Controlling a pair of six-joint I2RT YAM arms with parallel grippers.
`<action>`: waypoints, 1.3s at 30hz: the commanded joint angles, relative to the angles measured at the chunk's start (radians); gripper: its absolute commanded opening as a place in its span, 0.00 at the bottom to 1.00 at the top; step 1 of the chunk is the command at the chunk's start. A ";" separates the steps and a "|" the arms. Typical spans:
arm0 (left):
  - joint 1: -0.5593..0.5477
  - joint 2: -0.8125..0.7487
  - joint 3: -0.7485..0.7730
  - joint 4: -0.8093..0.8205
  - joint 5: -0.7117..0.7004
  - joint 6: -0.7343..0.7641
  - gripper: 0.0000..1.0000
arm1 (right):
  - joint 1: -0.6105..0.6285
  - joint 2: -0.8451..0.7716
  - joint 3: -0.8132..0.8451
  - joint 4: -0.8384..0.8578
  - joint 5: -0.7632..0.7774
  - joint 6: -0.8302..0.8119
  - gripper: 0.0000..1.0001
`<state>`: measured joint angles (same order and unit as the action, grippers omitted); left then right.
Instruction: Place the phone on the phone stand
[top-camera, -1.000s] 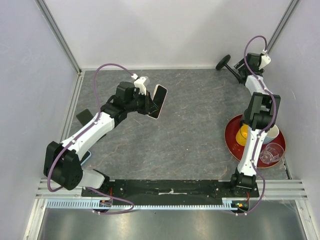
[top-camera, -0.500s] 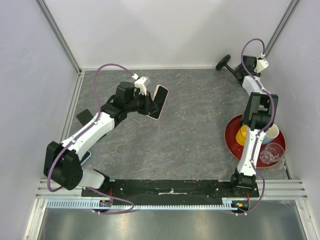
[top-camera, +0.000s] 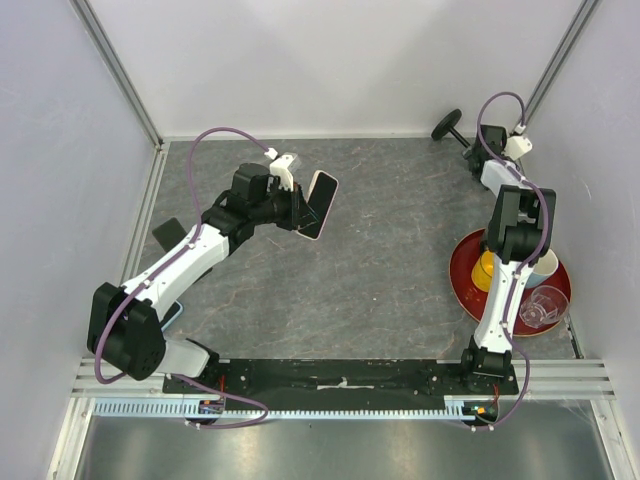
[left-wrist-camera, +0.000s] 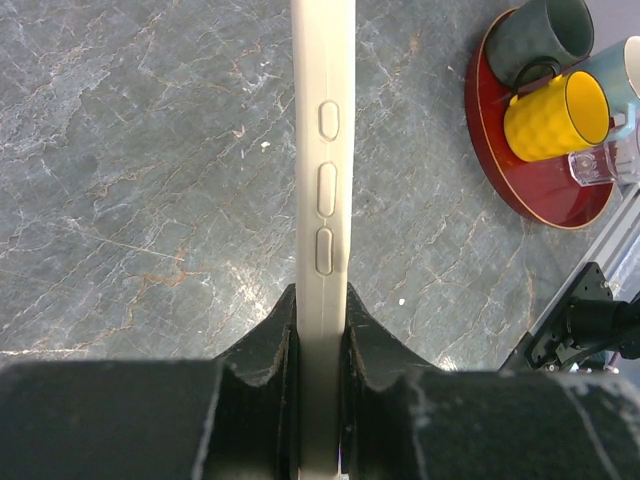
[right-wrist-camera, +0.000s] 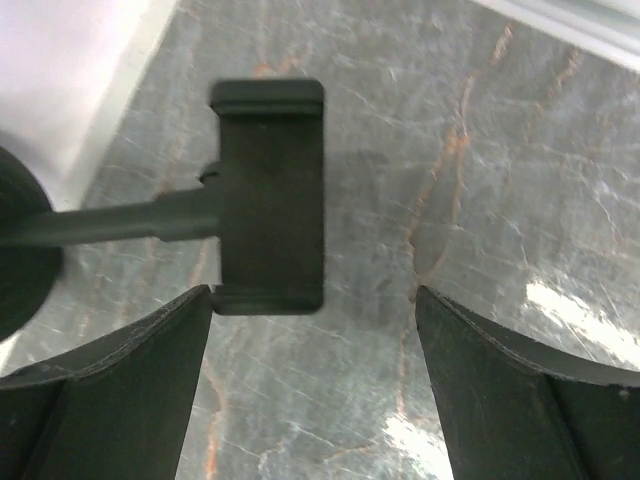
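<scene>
Left gripper (left-wrist-camera: 320, 330): my jaws are clamped on the phone (left-wrist-camera: 322, 150), one finger on each flat face, its buttoned edge facing my wrist camera.
Phone position: held off the marble table (top-camera: 390, 260), well apart from the red tray (top-camera: 462, 270), on the side toward my left arm, standing on edge and tilted.
Right gripper (right-wrist-camera: 312, 330): my jaws stand wide apart with nothing between the pads.
Phone stand (right-wrist-camera: 268, 195): beyond the red tray, by the far wall; its black cradle lies below my right fingers, with the stem running off to a round base. I cannot tell whether my left finger touches the cradle's corner.
Red tray, contents: four vessels, all upright and crowded together.
Yellow cup (left-wrist-camera: 555, 115): on the tray's side facing the phone.
Dark green mug (left-wrist-camera: 540, 35): just beside the yellow cup.
Light blue cup (left-wrist-camera: 625, 65): beside both, partly out of my left wrist view.
Clear glass (top-camera: 540, 308): at the tray's near edge.
</scene>
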<state>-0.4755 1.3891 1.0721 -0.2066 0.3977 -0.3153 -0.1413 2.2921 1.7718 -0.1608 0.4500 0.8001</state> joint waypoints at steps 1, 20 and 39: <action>-0.003 -0.018 0.022 0.093 0.041 -0.031 0.02 | 0.003 -0.037 -0.011 -0.014 0.036 0.044 0.89; -0.003 -0.016 0.022 0.095 0.052 -0.030 0.02 | -0.009 0.020 0.077 0.027 0.049 0.036 0.81; -0.002 -0.019 0.022 0.096 0.056 -0.028 0.02 | -0.009 0.047 0.095 0.023 0.010 0.067 0.69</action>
<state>-0.4755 1.3891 1.0721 -0.2066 0.4061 -0.3168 -0.1478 2.3112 1.8240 -0.1658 0.4736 0.8494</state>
